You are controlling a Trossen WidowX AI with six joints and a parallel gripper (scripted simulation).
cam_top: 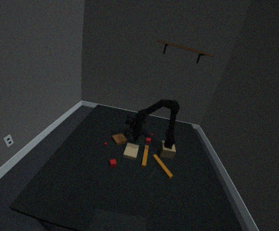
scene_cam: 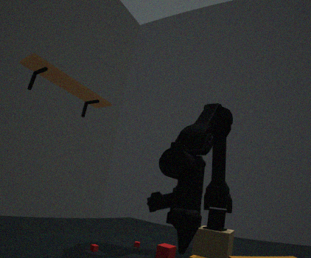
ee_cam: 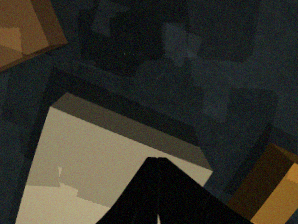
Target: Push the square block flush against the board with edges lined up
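Note:
A flat cream square block [cam_top: 131,151] [ee_cam: 90,150] lies on the dark table. A brown wooden piece [cam_top: 119,138] [ee_cam: 22,22] lies flat behind and left of it in the top view, apart from it and turned at another angle. Which part counts as the board is not certain. My gripper [cam_top: 135,139] [scene_cam: 183,253] [ee_cam: 157,159] is shut and holds nothing. It points down, and its tips show over the cream block's edge in the wrist view. Whether they touch the block cannot be told.
Two orange bars [cam_top: 145,156] [cam_top: 162,166] lie to the right of the cream block; one bar [ee_cam: 275,200] shows in the wrist view. Red cubes [cam_top: 113,162] [cam_top: 148,140] [scene_cam: 166,251] lie around. The arm stands on a pale box [cam_top: 168,153] [scene_cam: 215,243].

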